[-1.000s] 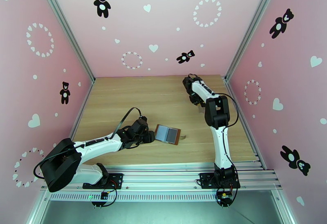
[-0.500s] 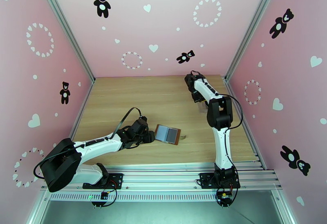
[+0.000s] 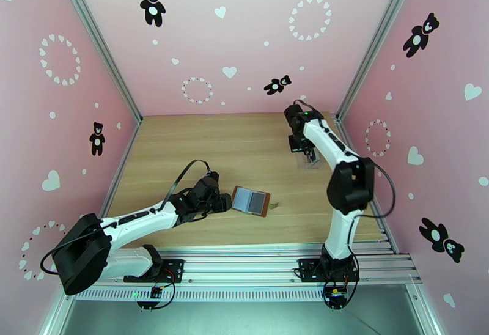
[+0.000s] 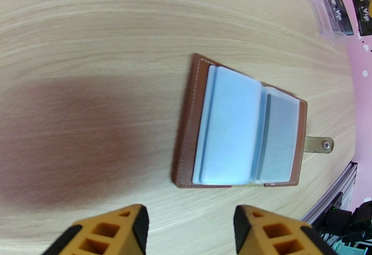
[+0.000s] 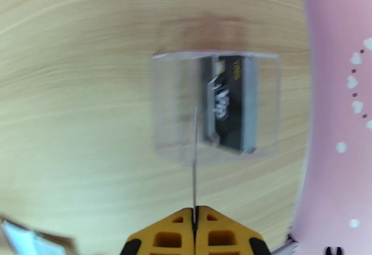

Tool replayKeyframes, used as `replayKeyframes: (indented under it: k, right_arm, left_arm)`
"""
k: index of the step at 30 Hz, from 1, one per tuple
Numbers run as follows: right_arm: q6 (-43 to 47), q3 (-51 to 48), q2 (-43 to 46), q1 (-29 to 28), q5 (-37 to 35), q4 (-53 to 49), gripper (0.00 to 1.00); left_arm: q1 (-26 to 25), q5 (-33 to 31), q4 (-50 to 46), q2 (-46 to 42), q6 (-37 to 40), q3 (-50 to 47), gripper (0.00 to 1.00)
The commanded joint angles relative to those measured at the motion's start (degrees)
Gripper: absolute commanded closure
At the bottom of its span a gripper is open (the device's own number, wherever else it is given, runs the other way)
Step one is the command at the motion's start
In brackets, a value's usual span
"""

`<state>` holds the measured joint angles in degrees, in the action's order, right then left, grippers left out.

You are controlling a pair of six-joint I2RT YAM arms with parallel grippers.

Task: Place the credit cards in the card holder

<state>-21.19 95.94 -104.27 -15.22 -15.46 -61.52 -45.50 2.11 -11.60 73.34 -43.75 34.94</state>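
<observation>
Card holder (image 4: 242, 132) lies open just beyond the parted left jaws.

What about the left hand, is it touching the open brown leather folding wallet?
Apart. The left wrist view shows a strip of bare wooden table between the open left hand and the near edge of the brown leather folding wallet.

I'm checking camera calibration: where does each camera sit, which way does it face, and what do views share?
Top external: high behind the bases, looking down on the table; left arm and right arm show.
Left wrist: on the left arm, looking down past the open left gripper at the card holder.
Right wrist: looking down past the shut right gripper, pinching an edge-on credit card, at the clear case.
Shared: the clear case appears in all three.
</observation>
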Motion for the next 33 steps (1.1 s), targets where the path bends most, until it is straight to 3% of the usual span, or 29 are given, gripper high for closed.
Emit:
replayKeyframes:
  k: [1, 5, 8, 13, 18, 24, 33]
  right_arm:
    - [-5.0, -10.6, 10.3, -0.9, 17.8, 9.5, 1.0]
    - [-11.6, -25.1, 20.6, -4.1, 31.1, 21.1, 1.0]
    - [-17.2, -34.1, 24.9, -8.1, 36.1, 27.6, 1.0]
    - [-25.3, -47.7, 30.0, -15.2, 38.1, 36.4, 1.0]
    - [-32.2, -56.9, 31.3, -17.0, 37.4, 43.6, 1.0]
    - [-33.9, -59.4, 26.6, -17.2, 39.5, 48.5, 1.0]
    - [-28.7, -52.7, 17.9, -16.8, 39.7, 45.9, 1.0]
  left_arm:
    - [0.3, -0.6, -1.0, -1.1, -0.5, -0.6, 0.46]
    - [0.3, -0.6, -0.6, -1.2, -0.4, -0.9, 0.46]
    - [0.4, -0.5, 0.7, -0.7, -0.5, -1.4, 0.45]
    - [0.9, -0.7, 1.6, 2.0, 0.3, -0.4, 0.43]
    - [1.8, -0.3, 2.2, 5.4, 1.5, 2.0, 0.43]
    - [3.1, 0.5, 3.4, 10.0, 1.9, 3.2, 0.43]
    - [2.7, 6.8, 9.1, 14.3, 0.2, 1.7, 0.46]
